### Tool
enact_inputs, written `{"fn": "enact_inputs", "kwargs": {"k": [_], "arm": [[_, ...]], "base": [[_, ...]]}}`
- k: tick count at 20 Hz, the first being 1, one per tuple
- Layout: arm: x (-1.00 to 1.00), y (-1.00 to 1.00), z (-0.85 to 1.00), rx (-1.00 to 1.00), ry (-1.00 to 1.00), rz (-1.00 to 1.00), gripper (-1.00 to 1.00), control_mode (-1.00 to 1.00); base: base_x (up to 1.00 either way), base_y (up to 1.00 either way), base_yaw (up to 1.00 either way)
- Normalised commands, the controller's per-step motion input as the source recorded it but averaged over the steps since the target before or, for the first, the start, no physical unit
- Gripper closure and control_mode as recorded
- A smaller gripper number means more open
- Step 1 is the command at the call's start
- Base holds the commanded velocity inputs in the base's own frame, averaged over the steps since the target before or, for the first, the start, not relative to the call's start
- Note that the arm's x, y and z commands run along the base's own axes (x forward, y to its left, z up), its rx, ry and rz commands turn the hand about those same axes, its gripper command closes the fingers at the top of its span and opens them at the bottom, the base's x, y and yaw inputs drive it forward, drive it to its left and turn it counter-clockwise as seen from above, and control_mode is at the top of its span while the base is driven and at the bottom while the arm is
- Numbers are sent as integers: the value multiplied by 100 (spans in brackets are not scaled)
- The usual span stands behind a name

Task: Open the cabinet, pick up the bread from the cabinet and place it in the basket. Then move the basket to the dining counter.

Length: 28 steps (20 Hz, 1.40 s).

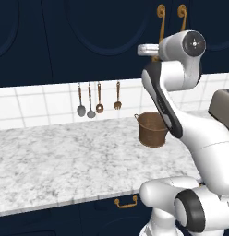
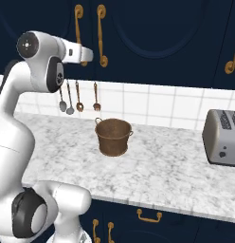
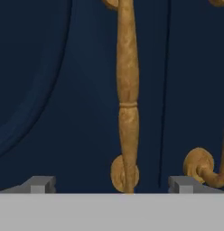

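A: The white arm is raised high, its wrist level with the dark navy wall cabinet with arched-panel doors (image 2: 152, 33), and the claw (image 3: 111, 184) sits right in front of the closed doors.

B: And from the hand camera?

A: A long curved brass handle (image 3: 127, 97) runs straight up the middle, with its round foot between the two grey finger tips (image 3: 39, 184). The tips stand wide apart, one on each side of the handle, touching nothing (spread wide, holding nothing). A second brass handle (image 3: 205, 167) curls in at the right, just past the seam between the doors.

B: Where is the basket?

A: The small brown bucket-shaped basket with two little loop handles (image 2: 113, 136) stands upright on the grey-white marble counter (image 2: 167, 166), near the white tiled wall (image 2: 152, 102). In the left base view the arm partly covers it.

B: Anything else around?

A: A row of hanging spoons and a fork (image 1: 91, 100) on the tiles to the left of the basket, and a silver toaster (image 2: 222, 137) well to its right. The bread is out of sight behind closed doors, so I cannot tell where it lies.
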Motion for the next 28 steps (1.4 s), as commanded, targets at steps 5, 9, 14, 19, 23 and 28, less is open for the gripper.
{"fn": "enact_inputs", "kwargs": {"k": [5, 9, 14, 19, 23, 28], "arm": [[54, -5, 0, 0, -1, 0, -100, -100], [71, -4, 0, 0, 0, 0, -100, -100], [75, -7, -3, 0, 0, 0, -100, -100], [33, -1, -3, 0, 0, 0, 100, -100], [-35, 21, 0, 0, 2, 0, 100, -100], [-94, 33, 0, 1, 0, 1, 100, -100]], "base": [[0, 0, 0], [0, 0, 0], [0, 0, 0], [0, 0, 0], [0, 0, 0], [0, 0, 0]]}}
